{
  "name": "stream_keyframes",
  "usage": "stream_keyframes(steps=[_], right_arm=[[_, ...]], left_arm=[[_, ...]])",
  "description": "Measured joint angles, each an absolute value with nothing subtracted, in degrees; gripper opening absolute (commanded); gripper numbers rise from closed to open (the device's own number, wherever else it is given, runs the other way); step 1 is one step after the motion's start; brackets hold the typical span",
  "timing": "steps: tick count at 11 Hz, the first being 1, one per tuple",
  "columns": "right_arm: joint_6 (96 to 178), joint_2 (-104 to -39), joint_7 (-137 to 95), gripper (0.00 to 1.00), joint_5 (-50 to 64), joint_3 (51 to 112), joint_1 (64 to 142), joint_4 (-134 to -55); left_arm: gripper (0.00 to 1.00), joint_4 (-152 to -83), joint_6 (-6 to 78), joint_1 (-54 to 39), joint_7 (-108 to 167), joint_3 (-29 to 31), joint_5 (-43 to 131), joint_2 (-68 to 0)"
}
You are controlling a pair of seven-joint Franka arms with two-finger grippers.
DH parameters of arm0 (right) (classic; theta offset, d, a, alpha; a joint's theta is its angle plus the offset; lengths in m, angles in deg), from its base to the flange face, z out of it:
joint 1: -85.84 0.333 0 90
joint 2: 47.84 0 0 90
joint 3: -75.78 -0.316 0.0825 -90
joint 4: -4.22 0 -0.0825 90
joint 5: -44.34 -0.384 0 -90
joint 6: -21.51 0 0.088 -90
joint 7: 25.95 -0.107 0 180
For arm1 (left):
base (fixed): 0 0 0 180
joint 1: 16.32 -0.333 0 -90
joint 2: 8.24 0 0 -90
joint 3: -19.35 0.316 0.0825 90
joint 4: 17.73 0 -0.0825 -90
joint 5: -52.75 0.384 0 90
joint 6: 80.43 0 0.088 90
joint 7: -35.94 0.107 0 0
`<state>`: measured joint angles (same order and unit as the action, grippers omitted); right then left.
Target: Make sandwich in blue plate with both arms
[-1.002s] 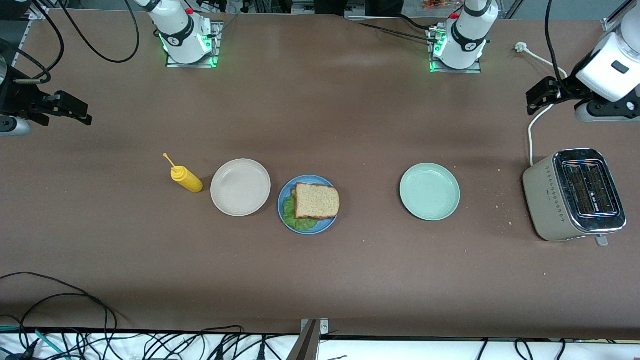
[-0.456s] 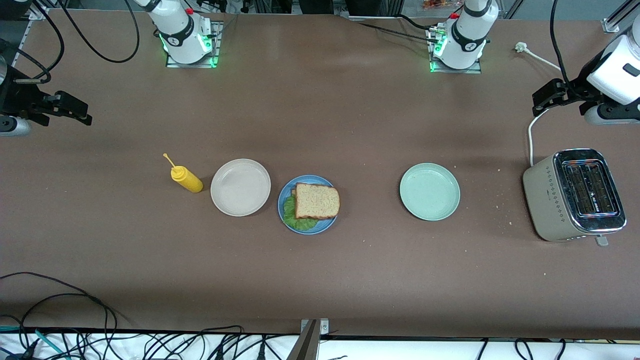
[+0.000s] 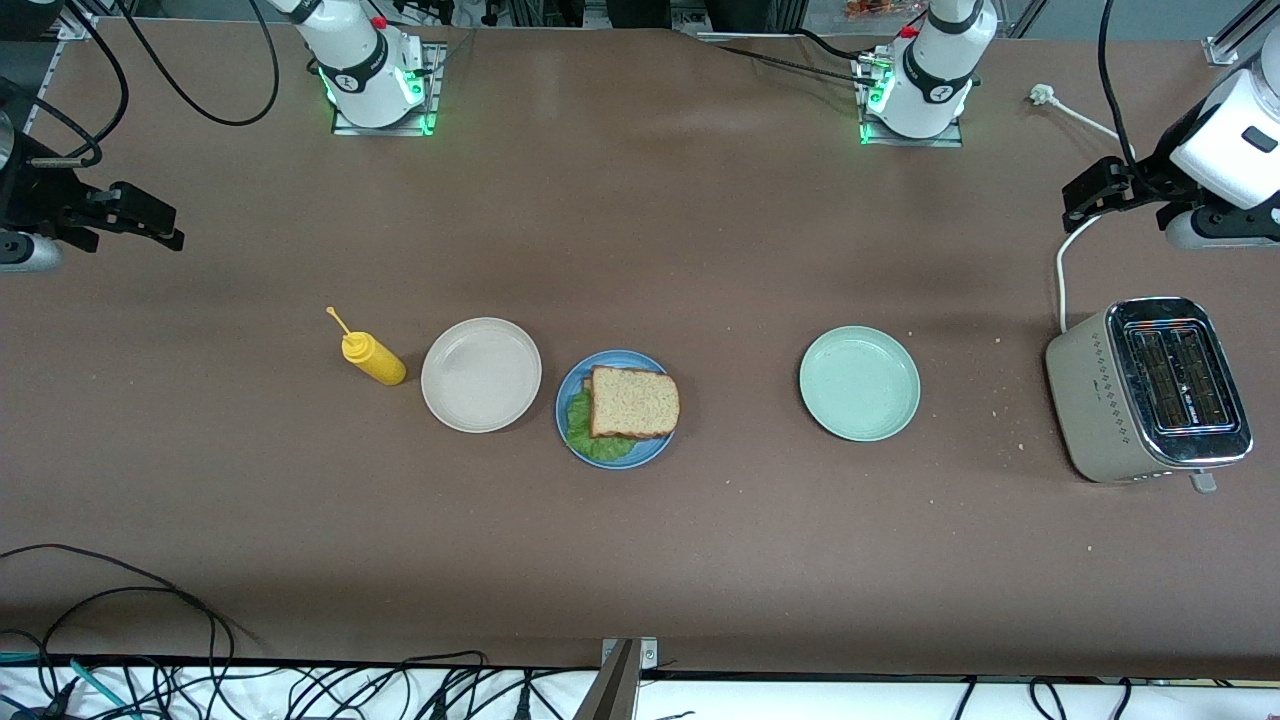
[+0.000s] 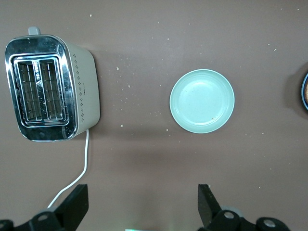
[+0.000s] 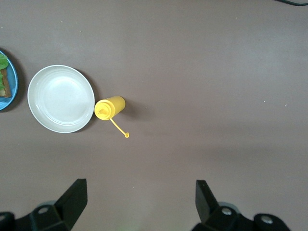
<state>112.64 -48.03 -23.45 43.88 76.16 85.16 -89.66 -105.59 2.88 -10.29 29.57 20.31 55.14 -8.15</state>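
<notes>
The sandwich (image 3: 630, 405) is seen assembled on the blue plate (image 3: 650, 450), mid-table between the beige plate (image 3: 481, 375) and green plate (image 3: 859, 383); little appears left to do. The left gripper (image 4: 139, 204) and right gripper (image 5: 139, 202) are held wide apart, empty, above the table's ends. A yellow bottle (image 3: 374, 359) and toaster (image 3: 1148, 389) obstruct nothing.

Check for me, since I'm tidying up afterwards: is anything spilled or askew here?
Crumbs lie scattered on the table between the green plate and the toaster. On the blue plate, the sandwich sits off-centre, its lettuce sticking out one side.
</notes>
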Motion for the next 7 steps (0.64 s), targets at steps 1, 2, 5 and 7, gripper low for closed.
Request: stream_keyframes(steps=[1,2,5,7], right_arm=[[112.6,-48.0,-23.4,1.00,43.9,76.2,85.2,-89.7],[112.7,-48.0,-23.4,1.00,43.9,76.2,85.2,-89.6],[113.4,-48.0,-23.5,1.00,45.3,76.1,85.2,-89.5],[113.6,-48.0,-23.5,1.00,45.5,76.1,85.2,-89.4]], left_arm=[[1.00,-105.6,2.9,-10.3,29.6,20.3,55.1,-8.2],[1.00,-105.6,2.9,-10.3,29.6,20.3,55.1,-8.2],[1.00,-105.6,2.9,-10.3,29.6,20.2,55.1,-8.2],[1.00,-105.6,2.8,-10.2,29.6,20.1,55.1,-8.2]])
